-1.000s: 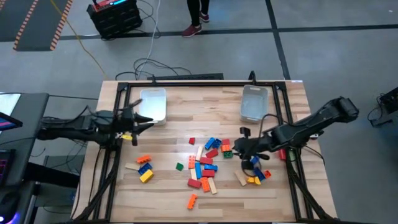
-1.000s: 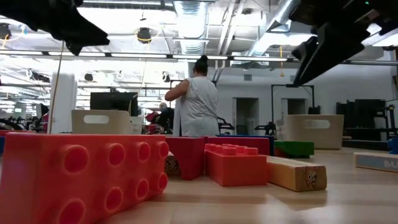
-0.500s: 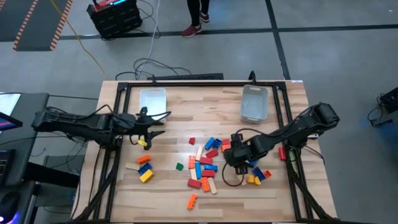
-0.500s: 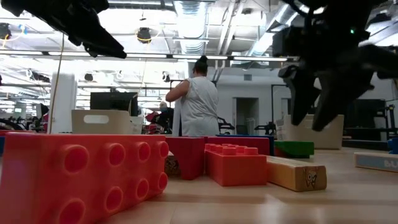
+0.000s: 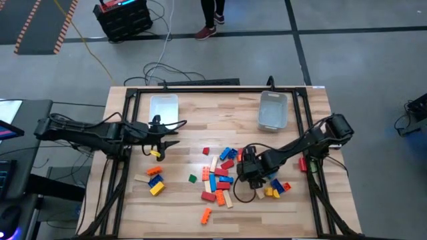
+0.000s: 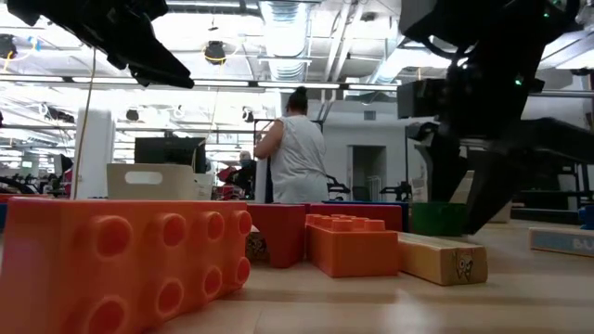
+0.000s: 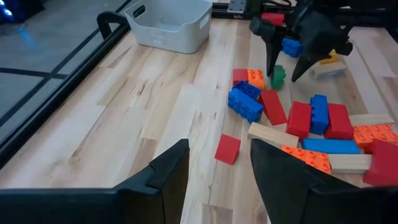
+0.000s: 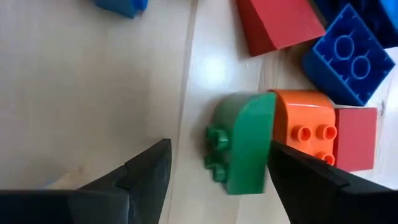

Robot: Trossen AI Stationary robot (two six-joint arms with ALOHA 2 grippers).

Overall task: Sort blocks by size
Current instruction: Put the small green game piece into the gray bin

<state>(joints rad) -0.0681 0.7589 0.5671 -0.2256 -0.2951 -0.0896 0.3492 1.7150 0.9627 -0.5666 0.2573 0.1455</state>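
The left hand [image 5: 162, 141] is hovering over the left part of the wooden bench [image 5: 193, 120], its fingers [image 7: 165, 171] standing partly apart and holding nothing, with a yellow tag fixed on the hand itself. Toward the middle, the blocks [image 5: 219, 175] are lying scattered on the bench, well apart from the left bin [image 5: 163, 108] and the right bin [image 5: 272, 110] at the far edge. The right hand [image 5: 247, 167] is reaching down at the pile's right side, spread wide and gripping nothing, straddling a green block [image 8: 241, 144] touching an orange block [image 8: 305, 124]. No writing is showing legibly.
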